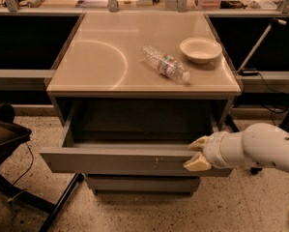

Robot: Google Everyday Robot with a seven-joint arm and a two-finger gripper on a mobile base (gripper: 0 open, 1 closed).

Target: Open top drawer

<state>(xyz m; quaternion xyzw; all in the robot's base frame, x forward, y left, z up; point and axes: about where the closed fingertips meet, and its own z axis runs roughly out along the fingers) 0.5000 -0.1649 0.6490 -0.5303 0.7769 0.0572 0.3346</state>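
Note:
The top drawer (120,161) is a wide grey box with a flat front and pale scratches right of centre. It stands pulled out from the cabinet, its dark inside showing. My gripper (196,153) is at the right end of the drawer front, on its upper edge. One cream fingertip (198,143) lies above the front's top edge and the other sits on the front face below it. The white arm reaches in from the right.
A clear plastic bottle (165,64) lies on its side and a white bowl (200,49) stands on the beige tabletop (95,62). A narrower grey drawer front (141,183) sits below. A dark chair (4,134) stands at the left on the speckled floor.

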